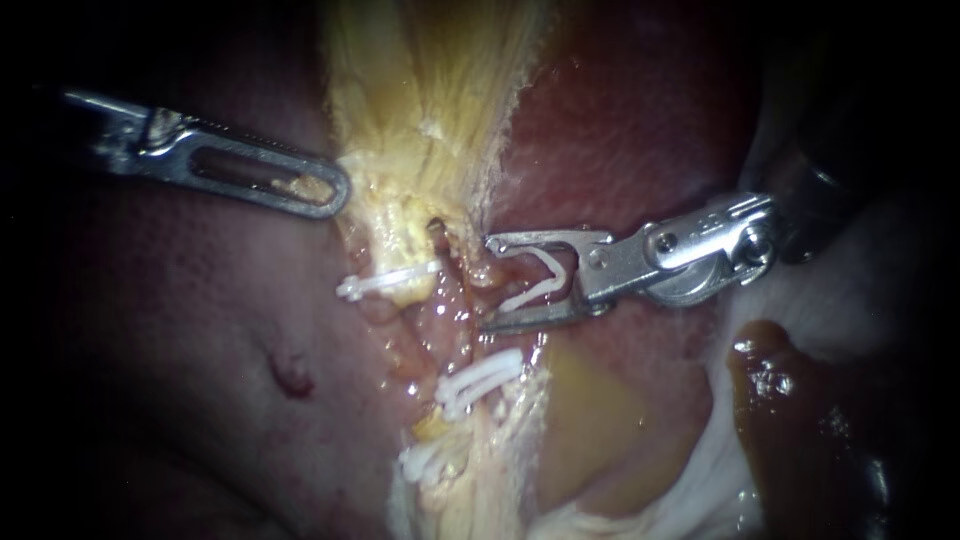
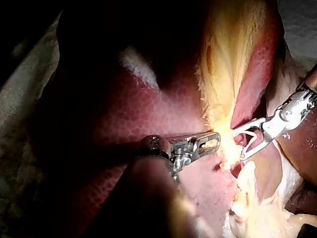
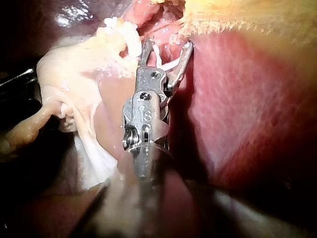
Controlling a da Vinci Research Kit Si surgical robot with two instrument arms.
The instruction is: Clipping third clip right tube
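As the right instrument (image 1: 488, 283) reaches in level, its claw grips an open white clip (image 1: 533, 295).

Your right instrument (image 1: 487, 283) is bright silver, and the open clip (image 1: 545, 285) it carries is white. The other clips (image 1: 385, 283), left of and below the open clip, are the same white against pink-red tissue (image 1: 440, 320). Above the open clip rises a pale yellow band (image 1: 430, 80), streaked lengthwise. The liver (image 1: 640, 120), up and right of the open clip, is deep red; the tissue left of the yellow band is finely honeycombed in your left wrist view. Below and right of the open clip sits a dark brown lump (image 1: 780, 385). Your left instrument (image 1: 335, 185) is grey silver.
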